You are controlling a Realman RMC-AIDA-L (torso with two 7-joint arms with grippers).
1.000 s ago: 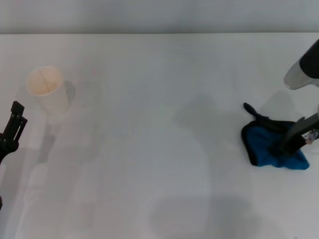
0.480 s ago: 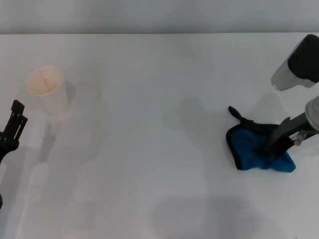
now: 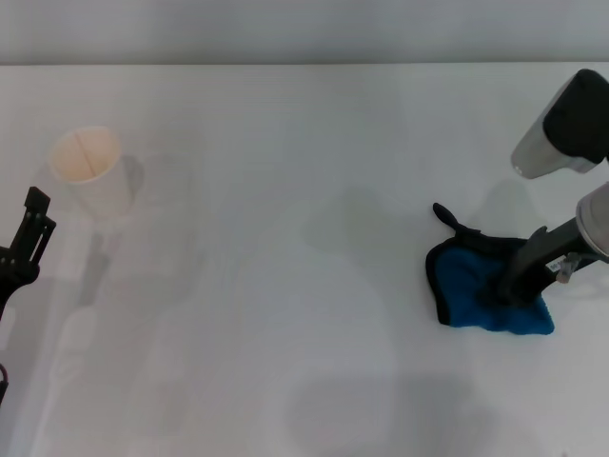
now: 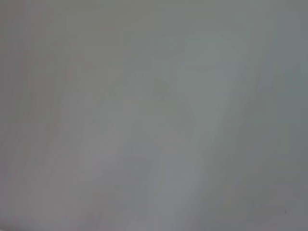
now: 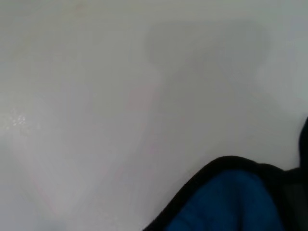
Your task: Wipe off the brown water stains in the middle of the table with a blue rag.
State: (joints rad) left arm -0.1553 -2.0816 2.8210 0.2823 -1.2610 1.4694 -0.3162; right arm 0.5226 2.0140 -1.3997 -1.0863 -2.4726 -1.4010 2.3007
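A: Though the stain is what matters here, I am not making it out in any view; the middle of the table point(image 3: 285, 190) is showing only faint grey shading, and I cannot tell shadow from liquid.

B: Agreed. The rag point(image 3: 476, 290) is lying on the table's right side, well apart from the middle. It is looking bunched rather than flat, with a black edge along its left side and a short black loop sticking out at its far left corner.

A: The right gripper point(image 3: 509, 286) is pressing down onto the rag's right half. Its dark fingers are sinking into the folds, so I cannot tell how far apart they are standing or whether they are pinching the cloth.

B: The right wrist view is not helping much. It is showing only a corner of the rag point(image 5: 226, 204) with its black edge, cut off by the frame, on the white table point(image 5: 96, 96). No fingers are showing there.

A: The arm above the gripper is running off the right edge in the head view.

B: The left gripper point(image 3: 24, 238) is sitting at the far left edge, partly cut off, over the table; its opening is unclear. The left wrist view is giving only a blank grey surface.

A: A cup point(image 3: 90, 171) is standing upright at the far left, near that gripper but apart from it.
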